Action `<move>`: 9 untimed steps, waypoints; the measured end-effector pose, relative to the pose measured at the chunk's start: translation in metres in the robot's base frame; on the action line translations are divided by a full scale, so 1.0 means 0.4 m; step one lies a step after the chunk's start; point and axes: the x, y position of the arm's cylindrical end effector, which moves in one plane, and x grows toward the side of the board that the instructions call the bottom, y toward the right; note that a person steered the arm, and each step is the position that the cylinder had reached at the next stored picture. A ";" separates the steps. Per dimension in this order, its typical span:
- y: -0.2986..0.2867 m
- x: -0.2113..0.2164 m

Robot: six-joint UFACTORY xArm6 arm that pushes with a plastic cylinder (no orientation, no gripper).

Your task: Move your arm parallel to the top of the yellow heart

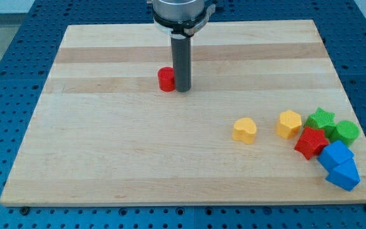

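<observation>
Camera view: yellow heart (244,130) sits on the board (107,159), just left of the block cluster. My tip (183,90) touches the red cylinder (166,79), up-left of the heart. Risk: sliding off could drag the cylinder along. Rod upright; no pincer fitted, nothing held.

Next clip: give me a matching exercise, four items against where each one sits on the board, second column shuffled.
Items:
1. my tip
2. yellow heart
3. red star
4. green star

Places:
A. touching the view's left side of the blue blocks
B. just right of the red cylinder
C. alone, left of the yellow hexagon
D. between the yellow hexagon and the green round block

Pairs: 1-B, 2-C, 3-A, 4-D
</observation>
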 end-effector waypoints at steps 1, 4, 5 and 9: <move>0.003 -0.005; 0.106 0.009; 0.106 0.063; 0.153 0.126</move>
